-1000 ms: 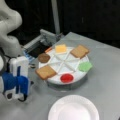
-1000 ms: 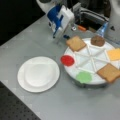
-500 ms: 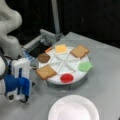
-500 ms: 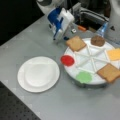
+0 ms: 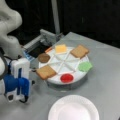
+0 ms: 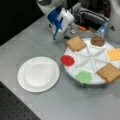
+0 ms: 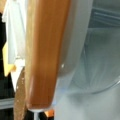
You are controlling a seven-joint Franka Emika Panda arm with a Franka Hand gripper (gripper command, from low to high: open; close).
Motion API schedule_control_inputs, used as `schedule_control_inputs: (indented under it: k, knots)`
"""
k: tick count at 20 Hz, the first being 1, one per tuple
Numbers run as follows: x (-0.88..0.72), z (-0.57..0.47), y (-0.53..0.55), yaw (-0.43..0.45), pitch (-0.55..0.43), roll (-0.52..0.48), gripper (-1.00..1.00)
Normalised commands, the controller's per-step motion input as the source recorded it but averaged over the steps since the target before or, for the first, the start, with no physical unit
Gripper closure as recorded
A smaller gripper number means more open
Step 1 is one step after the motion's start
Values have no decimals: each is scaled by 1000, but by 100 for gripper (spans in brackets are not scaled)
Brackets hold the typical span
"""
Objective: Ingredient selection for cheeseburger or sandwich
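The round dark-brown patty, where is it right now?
The round dark-brown patty lies in a compartment at the white divided tray's left edge in a front view, between the yellow square cheese slice and the nearer tan square bread slice.

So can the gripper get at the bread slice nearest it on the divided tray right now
Probably yes. The gripper sits right beside the bread slice at the tray's edge; nothing lies on that slice or between them. The wrist view shows the bread's edge very close.
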Motion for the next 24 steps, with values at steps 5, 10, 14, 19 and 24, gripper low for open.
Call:
schedule_control_inputs:
  k: [5, 10, 14, 19, 24]
  knots:
    - [297, -225, -373, 179, -120, 365, 100]
    - [310, -241, -385, 170, -120, 356, 100]
    - [329, -239, -381, 158, -123, 338, 100]
    - [348, -223, -375, 155, -113, 321, -100]
    - [370, -196, -355, 145, -92, 318, -100]
